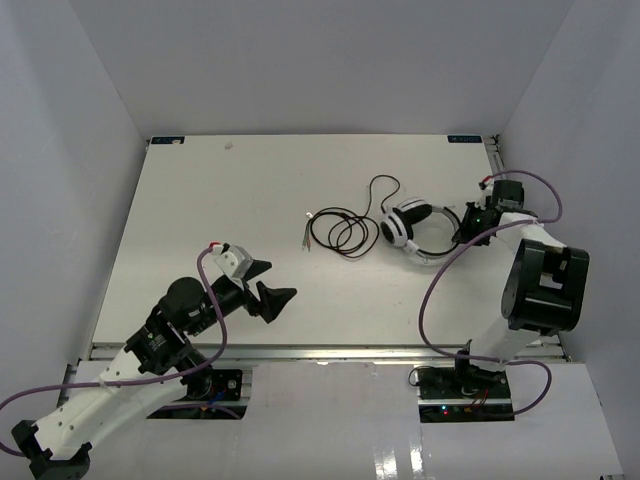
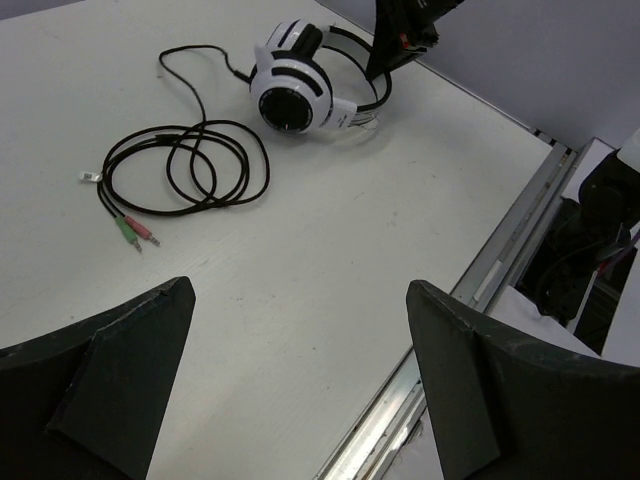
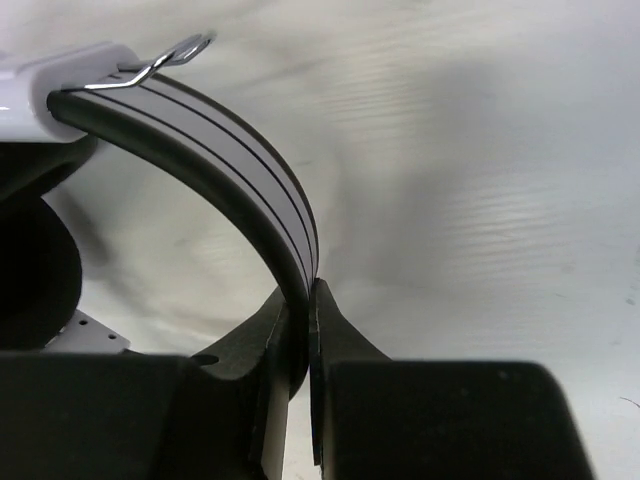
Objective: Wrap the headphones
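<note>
The white-and-black headphones (image 1: 408, 228) lie on the table at the right of centre; they also show in the left wrist view (image 2: 295, 85). Their thin black cable (image 1: 338, 230) lies in loose loops to the left, ending in small plugs (image 2: 135, 232). My right gripper (image 1: 470, 226) is shut on the headband (image 3: 230, 165), which runs between its two fingers. My left gripper (image 1: 268, 286) is open and empty, hovering over the table's front left part, well apart from the cable.
The table's front metal rail (image 1: 330, 352) runs along the near edge, and also shows in the left wrist view (image 2: 480, 290). Grey walls enclose the table on three sides. Purple robot cables (image 1: 440, 280) loop beside the right arm.
</note>
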Available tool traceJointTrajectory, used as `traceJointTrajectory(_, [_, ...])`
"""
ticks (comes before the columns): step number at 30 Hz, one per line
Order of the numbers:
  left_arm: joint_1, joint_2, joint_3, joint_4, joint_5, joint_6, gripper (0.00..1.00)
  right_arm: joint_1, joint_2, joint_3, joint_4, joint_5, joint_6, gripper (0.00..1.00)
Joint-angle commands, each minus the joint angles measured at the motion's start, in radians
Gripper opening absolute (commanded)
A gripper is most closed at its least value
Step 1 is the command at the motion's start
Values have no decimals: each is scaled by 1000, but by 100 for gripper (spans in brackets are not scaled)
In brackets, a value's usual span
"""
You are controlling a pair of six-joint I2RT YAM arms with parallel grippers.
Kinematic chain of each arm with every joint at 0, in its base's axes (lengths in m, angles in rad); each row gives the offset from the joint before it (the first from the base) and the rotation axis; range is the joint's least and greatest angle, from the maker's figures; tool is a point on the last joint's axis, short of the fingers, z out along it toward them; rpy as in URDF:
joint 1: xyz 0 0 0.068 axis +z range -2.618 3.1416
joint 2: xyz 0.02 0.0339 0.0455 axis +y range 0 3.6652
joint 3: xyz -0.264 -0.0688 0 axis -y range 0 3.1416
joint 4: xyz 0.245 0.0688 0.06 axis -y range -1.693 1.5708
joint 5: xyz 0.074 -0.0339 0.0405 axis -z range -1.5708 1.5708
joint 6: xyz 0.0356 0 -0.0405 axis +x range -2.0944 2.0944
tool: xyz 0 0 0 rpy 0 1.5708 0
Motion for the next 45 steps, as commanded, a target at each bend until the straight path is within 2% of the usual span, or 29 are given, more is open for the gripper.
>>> traceJointTrajectory(1, [-4,-1,-19,68,107,26,98,187,-253,-129,36,-196,-295,8])
traceJointTrajectory(5, [-5,0,-69,164,175,78,98,296,-454,-245,12,-343,-502,8])
traceJointTrajectory(9, [-4,-12,-120,253,223,221,98,315,-592,-231,-126,-481,-679,8])
traceJointTrajectory(13, [-5,17,-166,329,409,397,98,319,-686,-182,-185,-526,-716,8])
traceJointTrajectory(17, [-8,151,-176,362,535,507,98,320,-715,-77,-239,-560,-715,8])
traceJointTrajectory(22, [-26,344,-136,457,570,599,98,320,-685,101,-335,-634,-709,8])
traceJointTrajectory(27, [-93,555,-106,621,512,624,98,319,-663,231,-358,-655,-641,8])
traceJointTrajectory(30, [-105,616,-136,724,452,612,94,319,-662,268,-350,-638,-588,8])
traceJointTrajectory(35, [-104,626,-208,819,404,542,88,314,-650,344,-300,-466,-472,8])
traceJointTrajectory(39, [-104,574,-304,930,350,464,84,272,-604,433,-279,-439,-367,8])
traceJointTrajectory(45, [-104,626,-371,1135,317,325,64,218,-550,490,-259,-518,-257,8])
